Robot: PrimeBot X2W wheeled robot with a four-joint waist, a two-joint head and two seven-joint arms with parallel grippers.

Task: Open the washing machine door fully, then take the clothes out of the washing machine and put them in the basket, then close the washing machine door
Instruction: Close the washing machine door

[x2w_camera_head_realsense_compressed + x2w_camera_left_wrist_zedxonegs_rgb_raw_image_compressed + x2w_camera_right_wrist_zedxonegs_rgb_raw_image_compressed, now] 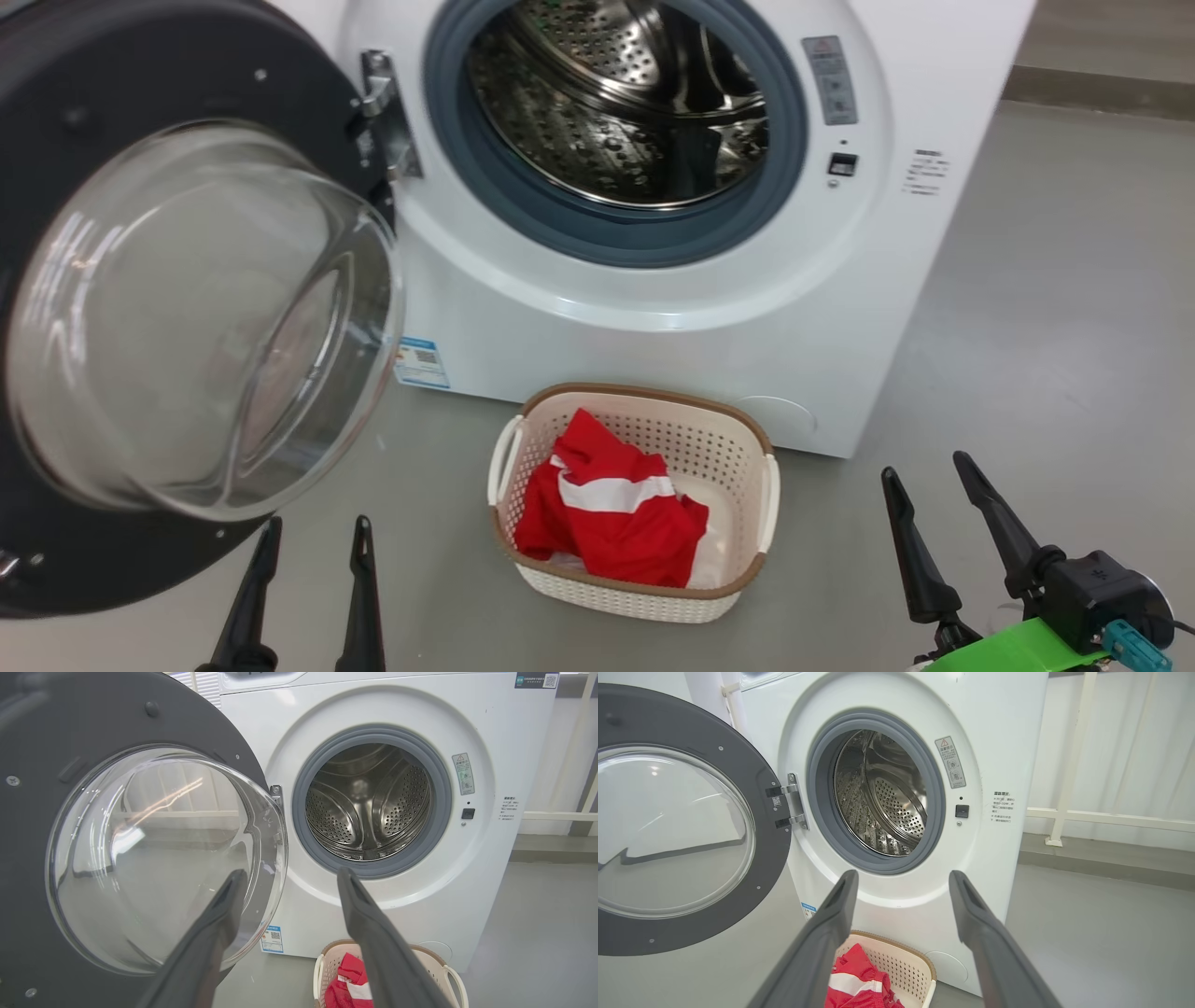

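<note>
The white washing machine (672, 345) (486, 896) (999, 732) stands with its steel drum (621, 103) bare inside. Its round black-rimmed door (177, 317) (140, 858) (677, 830) is swung wide open to the left. On the floor in front sits the cream basket (738, 448) (432, 959) (908, 963) holding the red clothes (611, 513) (348, 987) (857, 980) with white stripes. My left gripper (313, 537) (289, 875) is open, just below the door's glass. My right gripper (929, 467) (903, 877) is open, right of the basket, holding nothing.
Grey floor (1055, 308) stretches to the right of the machine. A white railing (1069, 760) and pale curtain stand behind it at the right. A blue label sticker (420, 362) is on the machine's lower left front.
</note>
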